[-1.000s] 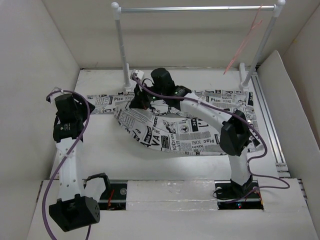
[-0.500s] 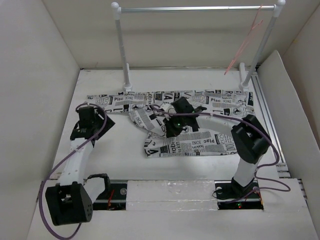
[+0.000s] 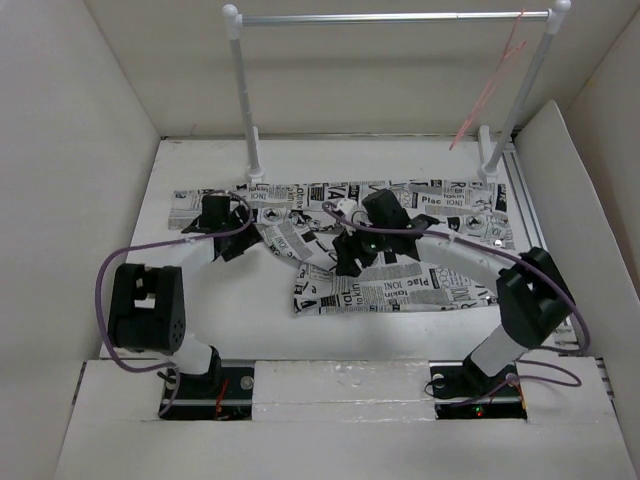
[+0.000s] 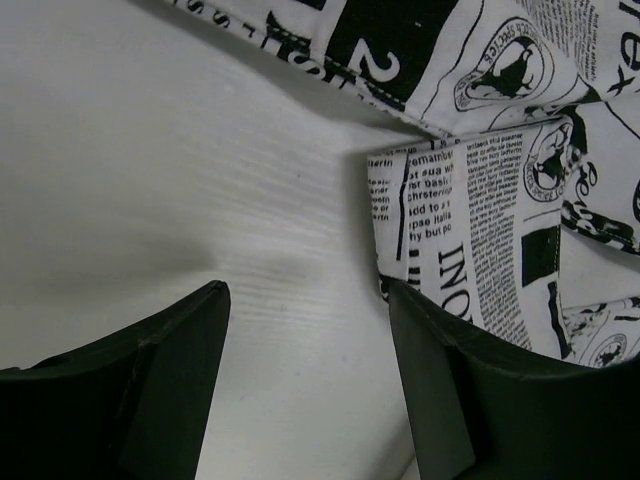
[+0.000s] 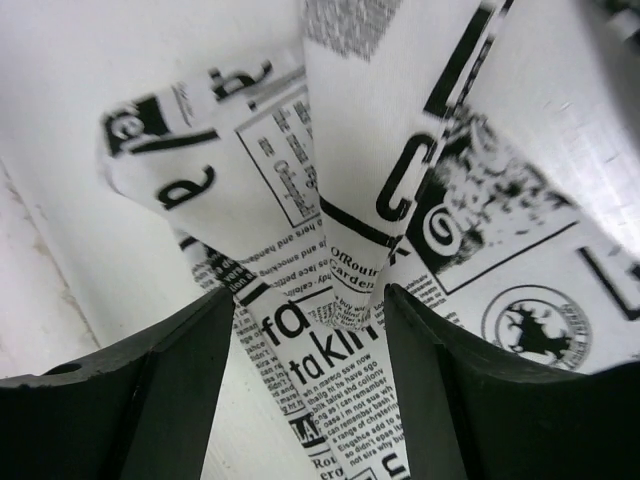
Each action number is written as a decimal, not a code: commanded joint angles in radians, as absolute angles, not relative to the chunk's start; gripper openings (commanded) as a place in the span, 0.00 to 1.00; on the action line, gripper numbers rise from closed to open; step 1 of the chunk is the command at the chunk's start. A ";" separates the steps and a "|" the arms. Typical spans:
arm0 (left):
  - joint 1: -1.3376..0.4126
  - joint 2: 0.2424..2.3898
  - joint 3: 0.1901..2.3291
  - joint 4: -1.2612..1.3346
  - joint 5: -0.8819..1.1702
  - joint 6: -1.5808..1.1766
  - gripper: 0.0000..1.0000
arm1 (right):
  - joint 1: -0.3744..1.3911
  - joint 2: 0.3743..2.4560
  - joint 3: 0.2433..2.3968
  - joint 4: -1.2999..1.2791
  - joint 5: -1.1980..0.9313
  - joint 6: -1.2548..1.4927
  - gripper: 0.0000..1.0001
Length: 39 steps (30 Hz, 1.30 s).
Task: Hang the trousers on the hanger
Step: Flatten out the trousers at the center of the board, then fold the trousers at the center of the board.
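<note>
**Operator:** How do my pincers stand?

**Spotter:** Your left pincer (image 4: 305, 295) is spread, low over bare worktop (image 4: 180, 150). A folded hem of the trousers (image 4: 470, 250) lies just beside the finger on the right of that wrist view, and nothing sits between the jaws. Your right pincer (image 5: 308, 295) is spread too, with a raised fold of the cloth standing between its fingers.

**Operator:** Where does the cloth lie?

**Spotter:** On your worktop, in front of the feet of the rack (image 3: 390, 17). It stretches roughly from one post to the other, with a part folded toward you. Your right pincer is over the middle and your left is near the left end. The hanger (image 3: 468, 115) hangs tilted at the right end of the crossbar, beside the right post and well apart from the trousers.

**Operator:** Can you read any print?

**Spotter:** It is black newspaper type. Your left wrist view shows "INO" and a large "2". Your right wrist view shows "takin" under a bold "fa". From above you can read "Plac" near your right pincer. The small columns are too fine to read.
</note>
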State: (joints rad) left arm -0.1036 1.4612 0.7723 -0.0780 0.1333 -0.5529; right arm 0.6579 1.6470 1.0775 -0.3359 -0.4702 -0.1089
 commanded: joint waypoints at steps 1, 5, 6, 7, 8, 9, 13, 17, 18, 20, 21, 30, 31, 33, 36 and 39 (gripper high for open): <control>-0.123 1.535 0.841 0.018 0.156 -0.534 0.60 | 0.664 1.533 1.137 -0.348 -0.474 -0.118 0.67; -0.162 1.641 0.919 0.017 0.147 -0.545 0.56 | 0.664 1.448 1.128 -0.356 -0.460 -0.095 0.67; -0.173 1.678 0.933 0.009 0.137 -0.546 0.52 | 0.664 1.434 1.126 -0.360 -0.457 -0.091 0.67; -0.185 1.692 0.940 0.002 0.133 -0.551 0.44 | 0.664 1.424 1.121 -0.362 -0.456 -0.087 0.66; -0.199 1.706 0.949 0.002 0.135 -0.555 0.43 | 0.664 1.402 1.120 -0.365 -0.454 -0.086 0.66; -0.199 1.729 0.951 0.002 0.135 -0.561 0.43 | 0.664 1.394 1.118 -0.371 -0.450 -0.083 0.66; -0.209 1.729 0.948 0.002 0.092 -0.609 0.00 | 0.655 1.348 1.111 -0.383 -0.425 -0.075 0.66; -0.199 1.600 0.930 -0.093 -0.024 -0.621 0.00 | 0.612 1.278 1.072 -0.428 -0.361 -0.068 0.66; -0.169 1.518 0.922 -0.118 -0.037 -0.620 0.00 | 0.594 1.243 1.056 -0.445 -0.345 -0.064 0.66; -0.131 1.419 0.885 -0.204 -0.098 -0.620 0.00 | 0.534 1.198 1.020 -0.472 -0.322 -0.045 0.66; -0.091 1.310 0.874 -0.233 -0.126 -0.620 0.00 | 0.513 1.178 0.979 -0.501 -0.310 -0.038 0.65; 0.084 0.795 1.001 -0.600 -0.503 -0.611 0.00 | 0.275 0.931 0.704 -0.601 -0.320 0.040 0.63; 0.084 0.798 1.047 -0.615 -0.578 -0.600 0.00 | 0.262 0.924 0.690 -0.603 -0.325 0.044 0.63; 0.084 0.830 1.092 -0.679 -0.642 -0.594 0.00 | 0.232 0.920 0.677 -0.621 -0.321 0.044 0.65; 0.084 0.831 1.132 -0.719 -0.699 -0.587 0.00 | 0.189 0.952 0.684 -0.635 -0.301 0.046 0.67; 0.084 0.798 1.140 -0.695 -0.658 -0.580 0.00 | 0.112 1.005 0.715 -0.672 -0.291 0.041 0.66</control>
State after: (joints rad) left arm 0.0807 0.8078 1.1133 -0.6487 -0.5980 -0.5980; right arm 0.1608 0.9756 0.6739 -0.6472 -0.3038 0.0315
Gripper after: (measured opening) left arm 0.010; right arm 0.659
